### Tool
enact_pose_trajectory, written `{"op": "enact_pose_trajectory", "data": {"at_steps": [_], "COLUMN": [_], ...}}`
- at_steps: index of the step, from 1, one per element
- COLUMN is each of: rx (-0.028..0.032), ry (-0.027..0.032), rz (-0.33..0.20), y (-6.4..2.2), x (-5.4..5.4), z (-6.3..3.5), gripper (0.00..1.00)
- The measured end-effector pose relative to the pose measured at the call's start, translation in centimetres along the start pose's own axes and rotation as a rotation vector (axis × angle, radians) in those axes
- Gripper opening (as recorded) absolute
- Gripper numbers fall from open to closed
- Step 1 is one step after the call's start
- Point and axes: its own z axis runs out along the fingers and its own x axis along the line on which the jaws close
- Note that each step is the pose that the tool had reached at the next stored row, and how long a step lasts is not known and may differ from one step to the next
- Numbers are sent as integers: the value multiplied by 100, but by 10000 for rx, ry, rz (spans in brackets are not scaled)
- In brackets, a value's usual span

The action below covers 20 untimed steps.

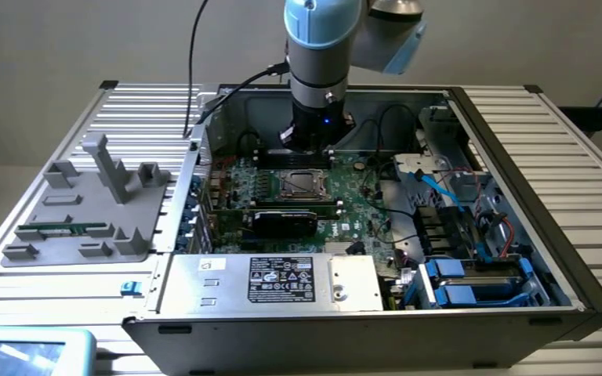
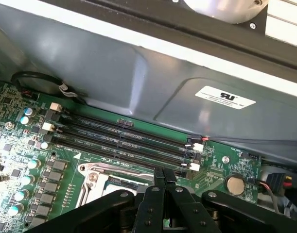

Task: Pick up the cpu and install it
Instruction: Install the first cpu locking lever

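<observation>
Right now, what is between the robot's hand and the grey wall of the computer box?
Long black memory slots lie in rows between the hand and the grey case wall. The wrist view shows this.

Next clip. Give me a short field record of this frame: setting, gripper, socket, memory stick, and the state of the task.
setting: open computer case on a slatted metal table
gripper: gripper shut, low over the motherboard, just above the socket
socket: metal-framed socket near the board's centre; cannot tell whether a chip sits in it
memory stick: green memory stick on the grey fixture tray, outside the case
task state: nothing is held
</observation>
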Motion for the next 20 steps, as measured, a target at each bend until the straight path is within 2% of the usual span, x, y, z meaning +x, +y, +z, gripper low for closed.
{"op": "enact_pose_trajectory", "data": {"at_steps": [3,4,5,10,11,14,20], "rx": [104,166,185,194,194,169,129], "ry": [-9,3,10,9,28,117,293], "rz": [152,247,283,307,311,341,423], "y": [6,7,5,3,-13,-66,-103], "x": [-4,-6,-5,-4,-1,10,15], "z": [-20,-41,-48,-50,-58,-101,-177], "gripper": [9,9,9,9,9,9,9]}}
